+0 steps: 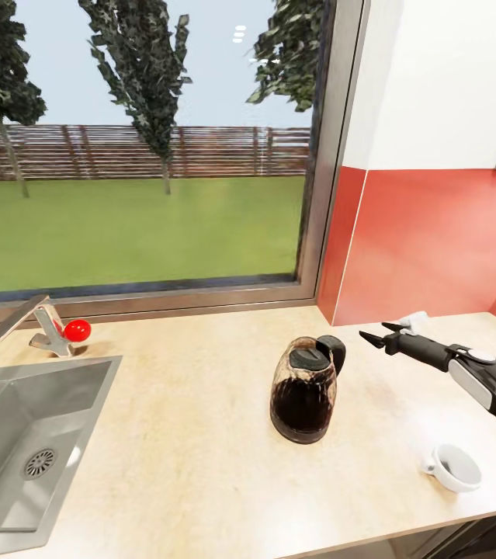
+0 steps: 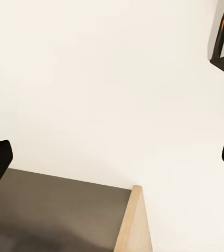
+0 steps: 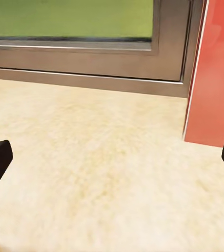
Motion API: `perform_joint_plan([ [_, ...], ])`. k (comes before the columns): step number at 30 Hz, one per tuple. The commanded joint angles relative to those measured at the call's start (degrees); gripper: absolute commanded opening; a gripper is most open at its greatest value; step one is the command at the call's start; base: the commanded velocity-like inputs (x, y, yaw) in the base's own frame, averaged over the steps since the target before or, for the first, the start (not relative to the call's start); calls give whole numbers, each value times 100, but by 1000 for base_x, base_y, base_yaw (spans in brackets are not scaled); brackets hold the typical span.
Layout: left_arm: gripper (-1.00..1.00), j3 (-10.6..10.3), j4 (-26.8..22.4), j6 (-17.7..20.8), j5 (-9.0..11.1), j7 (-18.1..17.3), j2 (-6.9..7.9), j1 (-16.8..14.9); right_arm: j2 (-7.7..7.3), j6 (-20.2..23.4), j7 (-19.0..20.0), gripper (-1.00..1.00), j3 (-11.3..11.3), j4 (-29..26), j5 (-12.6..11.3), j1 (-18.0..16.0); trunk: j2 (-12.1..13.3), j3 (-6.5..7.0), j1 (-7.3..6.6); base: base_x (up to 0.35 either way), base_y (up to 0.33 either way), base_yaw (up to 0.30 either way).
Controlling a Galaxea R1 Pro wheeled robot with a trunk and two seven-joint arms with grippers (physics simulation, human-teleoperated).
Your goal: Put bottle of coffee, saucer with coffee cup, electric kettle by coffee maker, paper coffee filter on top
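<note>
Speckled tan countertop point(image 1: 201, 435), rounded see-through electric kettle point(image 1: 305, 392), right gripper point(image 1: 377, 333) fingers apart, empty.

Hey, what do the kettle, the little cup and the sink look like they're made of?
The electric kettle looks like dark see-through glass or plastic with a matte black lid, handle and base: you can see into its body. The coffee cup looks like white glazed ceramic, smooth and evenly white. The sink looks like brushed stainless steel, grey with soft reflections.
</note>
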Motion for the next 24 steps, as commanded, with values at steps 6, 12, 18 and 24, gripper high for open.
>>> perform_joint_plan([
  [6,100,-50,-2,10,58,9,1,-7,-7,-30,-2,100,42,5,-35,-11,-12,-12,4,0,0,-15],
  [12,100,-50,-3,10,58,8,-4,-7,-7,-29,-3,100,41,5,-34,-10,-12,-12,4,0,0,-3],
  [18,100,-47,-3,10,58,8,-9,-7,-7,-34,-3,100,43,5,-34,-14,-12,-12,4,0,0,0],
  [24,100,-42,-3,10,58,8,-13,-7,-7,-29,-3,100,46,5,-34,-13,-12,-12,4,0,0,0],
])
